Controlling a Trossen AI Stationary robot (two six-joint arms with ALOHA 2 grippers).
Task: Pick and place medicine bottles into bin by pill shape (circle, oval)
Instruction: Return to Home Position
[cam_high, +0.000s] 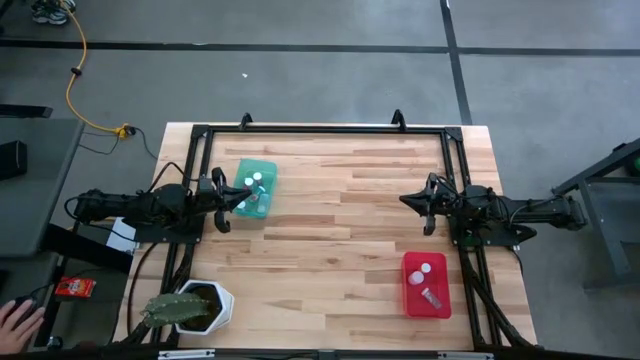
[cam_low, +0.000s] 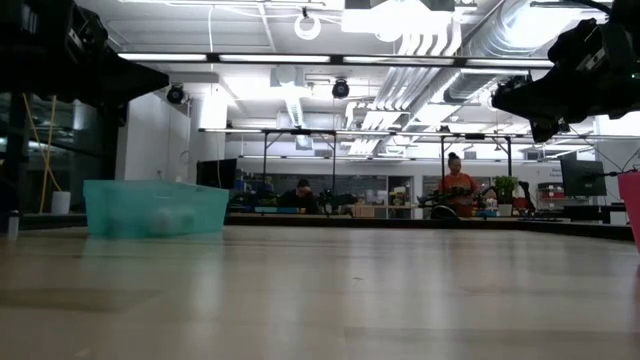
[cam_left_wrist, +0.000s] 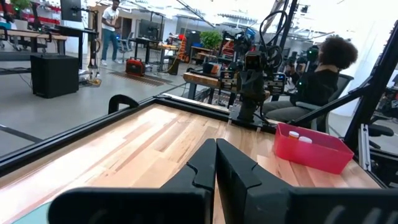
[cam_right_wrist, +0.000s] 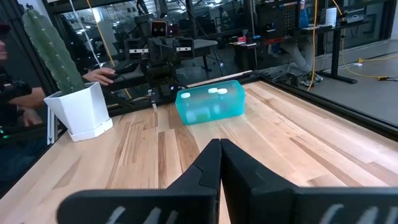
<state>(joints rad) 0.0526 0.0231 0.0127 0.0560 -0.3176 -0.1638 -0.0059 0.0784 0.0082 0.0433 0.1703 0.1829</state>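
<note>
The bottles (cam_high: 256, 180) lie in the blue bin (cam_high: 268, 165) and the red bin (cam_high: 414, 302); how many each holds is hard to tell. None lies loose on the counter (cam_high: 340, 220). The left gripper (cam_left_wrist: 216, 144) and the right gripper (cam_right_wrist: 220, 144) both have their fingers pressed together and empty. The left one hangs by the blue bin's edge, so a low swing could clip its rim and shove it askew.

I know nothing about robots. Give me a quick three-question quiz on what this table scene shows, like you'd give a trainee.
1. True or false: medicine bottles lie in both the red bin and the blue bin.
2. Which bin is nearer the left gripper? A) red B) blue C) equally near
3. Fill in: the right gripper has its fingers ___.
Key: 1 true; 2 B; 3 shut.
</note>
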